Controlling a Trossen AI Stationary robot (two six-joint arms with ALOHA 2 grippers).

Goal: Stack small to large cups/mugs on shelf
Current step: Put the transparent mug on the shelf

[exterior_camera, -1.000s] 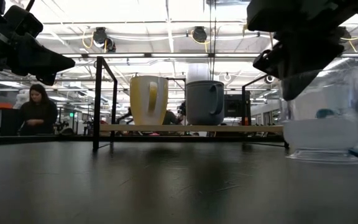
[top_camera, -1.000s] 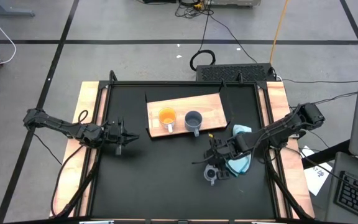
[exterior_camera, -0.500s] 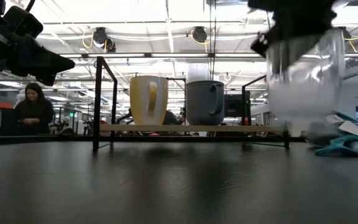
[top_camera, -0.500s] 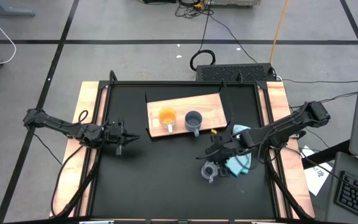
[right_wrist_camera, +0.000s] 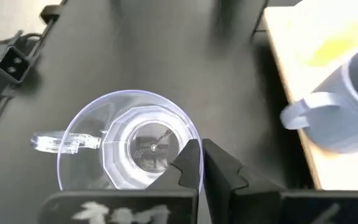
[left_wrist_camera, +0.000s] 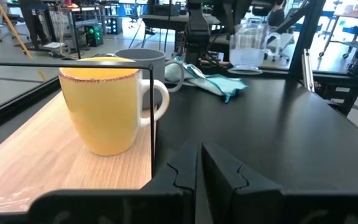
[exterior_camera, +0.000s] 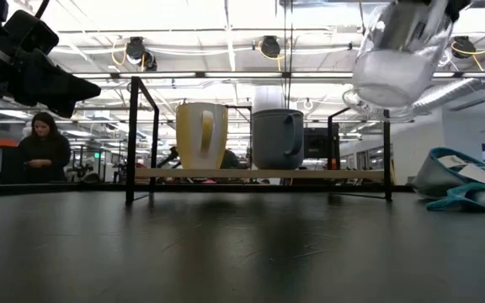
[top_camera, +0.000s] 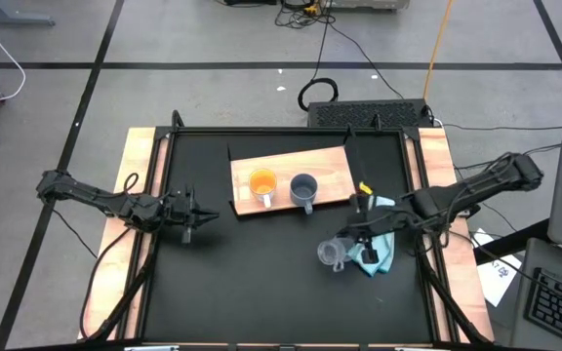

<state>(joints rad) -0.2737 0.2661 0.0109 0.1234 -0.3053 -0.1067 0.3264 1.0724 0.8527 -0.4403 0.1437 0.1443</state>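
The clear cup [top_camera: 332,253] hangs in my right gripper [top_camera: 351,242] above the black table, right of centre; the low view shows it high and tilted [exterior_camera: 398,55]. The orange cup [top_camera: 262,182] with a white handle and the blue-grey mug [top_camera: 303,187] stand upright on their bases, side by side on the wooden shelf board [top_camera: 332,164]. My left gripper [top_camera: 203,214] is shut and empty over the table's left part, pointing toward the board. My right gripper holds the clear cup by its rim [right_wrist_camera: 180,144], on the side opposite the handle [right_wrist_camera: 59,142]. One finger [right_wrist_camera: 190,160] is inside the cup and the other outside. The fingers come from above, slanting down. The cup is lifted clear of the table, tilted.
A light blue cloth [top_camera: 381,252] lies crumpled on the table just right of the held cup. A black frame [exterior_camera: 131,135] runs around the board. Bare black tabletop [top_camera: 252,283] lies between the board and the near edge.
My right gripper has risen with the clear cup. The cup stood on the table a second ago and now hangs well clear of it, tilted. It has also shifted a little toward the table's far edge.
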